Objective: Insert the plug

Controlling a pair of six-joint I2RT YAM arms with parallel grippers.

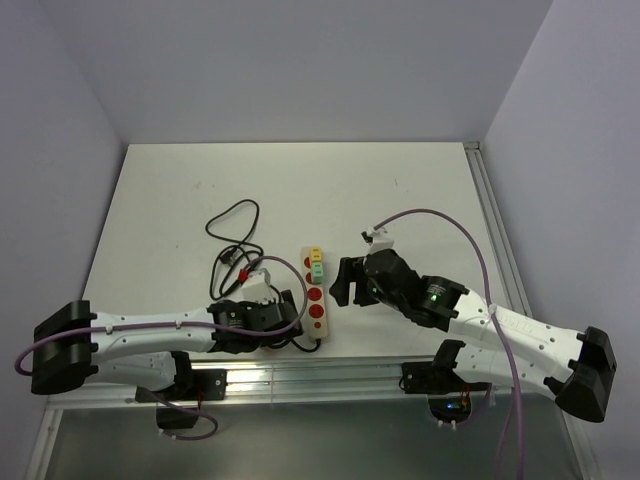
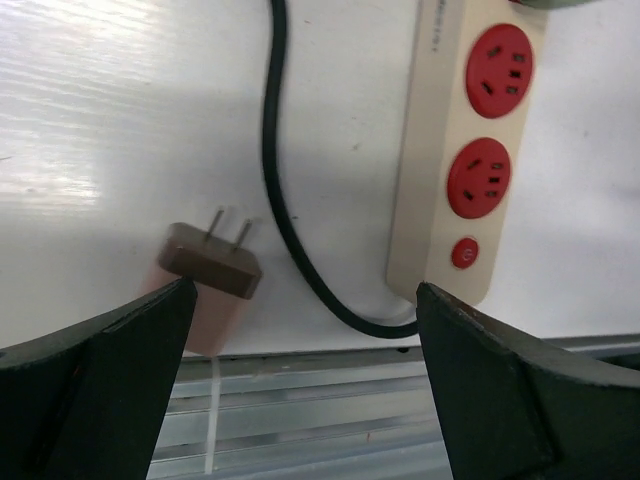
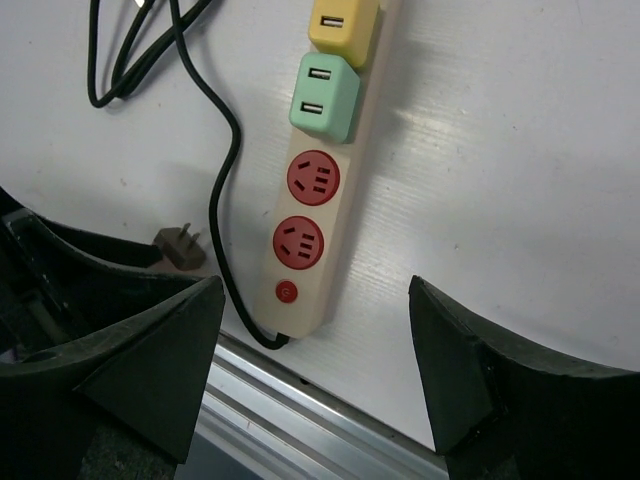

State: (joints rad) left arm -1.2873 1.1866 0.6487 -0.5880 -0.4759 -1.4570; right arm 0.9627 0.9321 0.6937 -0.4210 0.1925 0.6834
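In the top view the plug is hiding under the wrist of the left arm (image 1: 150,330), so only the two wrist views are showing it. The plug (image 2: 205,280) is lying on the surface (image 2: 100,120), not inserted. The lower part of its brown body is disappearing behind the left fingers (image 2: 100,380), and I cannot tell if it is touching them. Its prongs (image 2: 228,225) are pointing to about twelve o'clock in the left wrist view. There the strip (image 2: 415,200) is being cut off at the top edge. In the right wrist view the yellow adapter (image 3: 343,22) is also being cut off at the top, and the cord (image 3: 225,180) is running out of the picture at eleven o'clock.

Counting now: one plug with two prongs, one strip, one black cord. The strip is carrying two red sockets (image 3: 313,178), both free, one red switch (image 3: 286,292) and two adapters, the yellow one and a green adapter (image 3: 325,97) just beside it. Seen from the switch, the plug is lying at nine o'clock, with the cord passing between them.

The left fingers are standing wide apart and grasping nothing; the plug is showing near one and the near end of the strip near the other. The right fingers (image 3: 160,360) are also released and wide apart, holding nothing. In the top view they are hovering at three o'clock of the strip, apart from it.
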